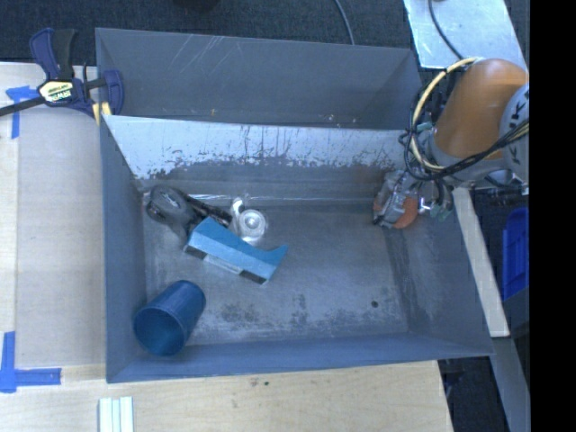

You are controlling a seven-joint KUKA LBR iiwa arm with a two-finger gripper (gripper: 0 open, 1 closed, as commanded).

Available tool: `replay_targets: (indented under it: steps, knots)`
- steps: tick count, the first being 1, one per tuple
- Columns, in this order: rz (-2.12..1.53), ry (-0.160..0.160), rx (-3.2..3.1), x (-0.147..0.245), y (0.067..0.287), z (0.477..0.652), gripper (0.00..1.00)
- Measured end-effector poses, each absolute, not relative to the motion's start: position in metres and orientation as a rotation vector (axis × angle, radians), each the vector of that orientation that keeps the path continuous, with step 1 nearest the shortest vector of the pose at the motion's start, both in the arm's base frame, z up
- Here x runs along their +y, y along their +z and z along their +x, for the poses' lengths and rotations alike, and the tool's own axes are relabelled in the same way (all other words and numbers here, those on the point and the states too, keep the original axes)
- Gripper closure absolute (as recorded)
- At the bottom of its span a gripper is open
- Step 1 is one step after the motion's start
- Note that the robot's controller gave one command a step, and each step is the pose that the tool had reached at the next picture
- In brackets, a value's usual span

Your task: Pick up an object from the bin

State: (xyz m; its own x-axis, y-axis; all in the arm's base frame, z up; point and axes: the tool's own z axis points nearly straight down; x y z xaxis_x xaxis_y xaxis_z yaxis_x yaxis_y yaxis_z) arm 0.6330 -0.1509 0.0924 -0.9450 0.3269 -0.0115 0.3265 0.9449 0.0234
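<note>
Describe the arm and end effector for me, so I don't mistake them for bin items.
A rounded orange cover sits on the wrist, with grey-white casing behind it. Yellow and black cables loop round the cover's left side down to the end effector, a small dark and metallic assembly with a reddish-orange patch near its tip.

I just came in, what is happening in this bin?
A robot arm reaches in from the right; its claw hangs by the right wall of the grey metal bin. On the left lie a blue plastic cup on its side, a flat blue block, a small clear round piece and a dark grey tool. Whether the claw holds anything, I cannot tell.
</note>
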Motion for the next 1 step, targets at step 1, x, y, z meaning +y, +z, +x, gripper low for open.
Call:
replay_targets:
  steps: [1]
  knots:
    - [0.513,0.034,3.079,-0.1501,0.0975,0.6339,1.00]
